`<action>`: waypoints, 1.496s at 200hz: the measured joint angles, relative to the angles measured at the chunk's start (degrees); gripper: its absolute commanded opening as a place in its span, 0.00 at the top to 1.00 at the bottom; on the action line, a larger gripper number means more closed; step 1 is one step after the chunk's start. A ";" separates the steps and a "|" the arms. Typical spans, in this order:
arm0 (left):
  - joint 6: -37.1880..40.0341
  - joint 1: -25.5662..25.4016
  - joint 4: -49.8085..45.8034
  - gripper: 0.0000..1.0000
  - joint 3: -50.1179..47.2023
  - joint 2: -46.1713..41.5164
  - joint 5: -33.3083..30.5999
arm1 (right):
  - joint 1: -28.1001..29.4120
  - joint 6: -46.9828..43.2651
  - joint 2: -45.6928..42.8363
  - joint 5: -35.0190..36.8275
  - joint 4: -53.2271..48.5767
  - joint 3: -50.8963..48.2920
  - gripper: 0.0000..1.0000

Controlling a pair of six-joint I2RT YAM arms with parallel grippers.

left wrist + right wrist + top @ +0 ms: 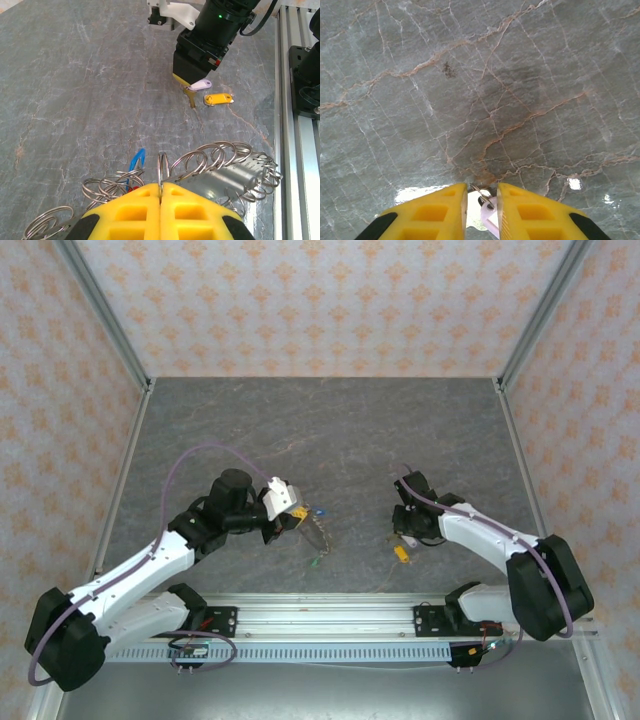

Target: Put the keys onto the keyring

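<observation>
The job looks partly done. The left gripper (pixel 161 197) has its yellow fingers pressed tight together, and they pinch one loop of the keyring (pixel 210 157). The keyring is not one plain circle. It looks like a long string of thin, shiny wire loops, all curly like a spring, and it hangs down from the fingers to the table (pixel 470 75). The blue key (pixel 138 160) sits right at the keyring, a bit of a red key (pixel 131 189) peeks out under its loops, and the green key (pixel 315 562) lies at its low end. I think these three are on it already, but I cannot be sure. Two keys are left, both well away from the keyring. The right gripper (pixel 481 200) has its fingers a little apart with the white key (pixel 200 85) between them. I cannot tell if it squeezes the key yet. The key has a smooth plastic head and a thin gold metal blade that points down. The yellow key (pixel 218 99) lies flat just beside it. The table is grey stone with pale cracks.
</observation>
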 measured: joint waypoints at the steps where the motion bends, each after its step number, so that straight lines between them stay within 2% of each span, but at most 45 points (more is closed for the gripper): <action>1: 0.00 0.00 -0.02 1.00 0.00 -0.02 0.00 | 0.00 0.00 0.00 -0.02 0.00 -0.02 0.78; 79: 0.02 0.00 -0.63 1.00 0.00 -0.22 -0.02 | 0.00 -0.63 0.68 -0.70 0.09 -0.17 0.88; 188: 0.02 -0.02 -0.68 1.00 0.00 -0.22 0.00 | 0.00 -0.63 2.05 -1.29 0.44 -0.20 0.87; 225: 0.04 -0.02 -0.68 1.00 0.00 -0.22 -0.02 | 0.00 -0.63 2.05 -1.29 0.42 -0.20 0.84; 299: 0.04 0.00 -0.68 1.00 0.02 -0.17 0.00 | 0.00 -0.61 0.66 -1.31 0.39 -0.17 0.87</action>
